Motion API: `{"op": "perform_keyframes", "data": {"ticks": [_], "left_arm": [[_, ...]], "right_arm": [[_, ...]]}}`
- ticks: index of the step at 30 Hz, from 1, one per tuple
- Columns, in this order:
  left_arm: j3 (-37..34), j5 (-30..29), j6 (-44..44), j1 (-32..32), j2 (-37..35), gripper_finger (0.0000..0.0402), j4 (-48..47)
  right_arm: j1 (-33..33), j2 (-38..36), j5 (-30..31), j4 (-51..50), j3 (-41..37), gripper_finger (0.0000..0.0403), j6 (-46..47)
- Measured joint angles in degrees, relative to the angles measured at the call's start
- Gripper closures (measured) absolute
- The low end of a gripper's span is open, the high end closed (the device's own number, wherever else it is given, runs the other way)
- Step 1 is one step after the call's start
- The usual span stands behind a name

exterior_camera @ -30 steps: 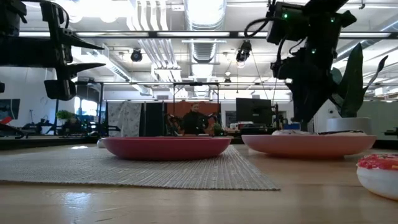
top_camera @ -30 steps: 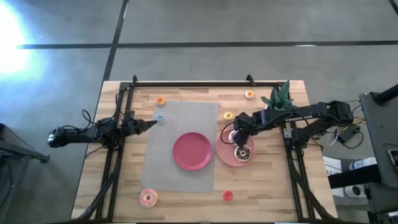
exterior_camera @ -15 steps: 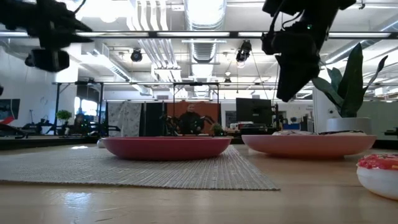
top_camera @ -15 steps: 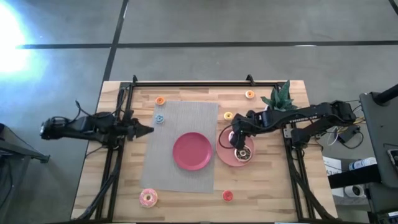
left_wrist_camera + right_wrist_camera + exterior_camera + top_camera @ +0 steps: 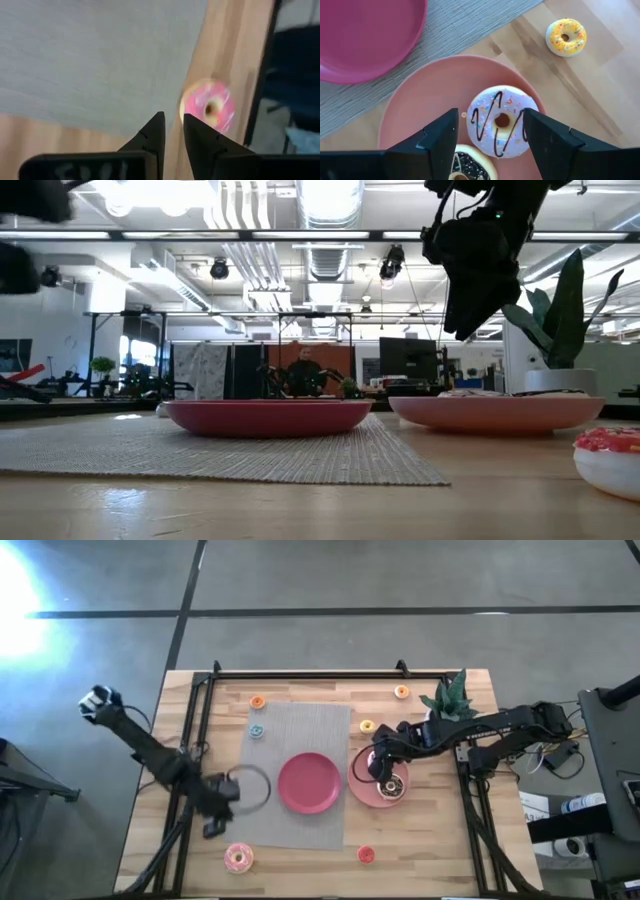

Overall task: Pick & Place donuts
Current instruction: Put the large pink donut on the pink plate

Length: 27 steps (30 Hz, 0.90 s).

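My right gripper (image 5: 383,768) hangs open above the salmon plate (image 5: 358,790). Its fingers stand either side of a lilac-white donut with chocolate drizzle (image 5: 502,121), without touching it. A chocolate donut (image 5: 468,169) lies beside that one on the plate. My left gripper (image 5: 216,830) is near the table's front left, its fingers almost together (image 5: 173,134) and empty. It points at a pink-frosted donut (image 5: 208,106) lying on the wood just off the mat's near corner (image 5: 238,858).
A pink plate (image 5: 308,782) sits on the grey mat (image 5: 290,735). Tiny donuts lie on the wood: orange (image 5: 257,701), blue (image 5: 257,730) (this one on the mat), yellow (image 5: 367,726), another at the far edge (image 5: 401,692), and red near the front (image 5: 365,855). A potted plant (image 5: 450,698) stands far right.
My left gripper has swung from beside the blue donut at the mat's far left toward the table's near edge, up to the pink-frosted donut. My right gripper has risen from the salmon plate and hangs above it.
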Motion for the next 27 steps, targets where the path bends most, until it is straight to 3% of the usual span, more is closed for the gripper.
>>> {"op": "perform_keyframes", "data": {"ticks": [6,13,27], "left_arm": [[-1.23,-1.21,-10.5,-9.22,8.51,0.0305,6.06],[-1.12,-1.28,-13.04,-10.54,15.77,0.0214,13.64],[0.28,-2.32,-11.99,-10.67,25.76,0.0211,19.27]], "right_arm": [[0.33,0.0,0.21,0.01,-0.23,0.0186,0.11],[0.33,0.02,0.25,0.05,-0.26,0.0186,0.11],[0.33,0.02,-0.05,0.05,-0.33,0.0186,0.51]]}}
